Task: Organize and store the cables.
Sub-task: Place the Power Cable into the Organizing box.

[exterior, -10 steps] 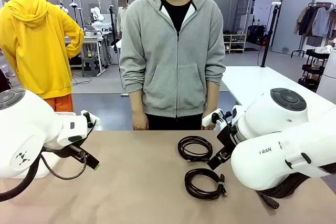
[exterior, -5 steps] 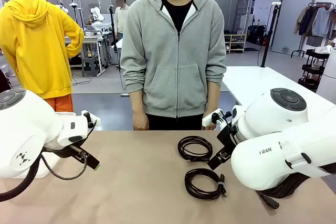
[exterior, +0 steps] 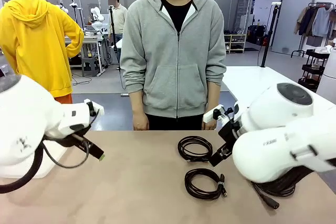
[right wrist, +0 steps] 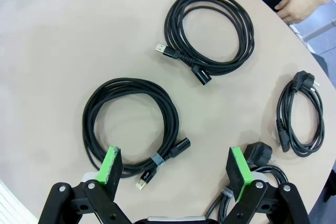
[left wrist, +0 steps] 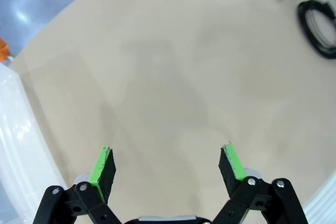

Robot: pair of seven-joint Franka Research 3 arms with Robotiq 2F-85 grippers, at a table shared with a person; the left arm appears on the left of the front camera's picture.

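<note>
Lying coiled on the desk (right wrist: 52,35): four black cables (exterior: 181,149) — upper-centre cable (right wrist: 242,24), lower-left cable (right wrist: 128,85), right-edge cable (right wrist: 282,111), bottom-right cable (right wrist: 260,155). Hanging above: two end effectors (left wrist: 167,153) (right wrist: 173,153). Standing at the desk: one person (exterior: 176,51).

Four black cables lie flat on the tabletop (right wrist: 63,35), each wound into a round coil.

1. Banded USB coil (right wrist: 128,124): just ahead of the right hand (right wrist: 173,153), with its nearest loops at the tip of one finger. A pale band ties the loops, and both plug ends lie at the coil's hand-side edge.
2. Far USB coil (right wrist: 210,32): farther ahead of the hand and well apart from coil 1. Its metal USB plug and a black connector point outward.
3. Thin power cord (right wrist: 300,114): a smaller, narrow coil, off to the side beyond the other finger.
4. Thick power cord (right wrist: 257,153): its heavy plug lies just beside that finger, and its loops are partly hidden behind it.
</note>
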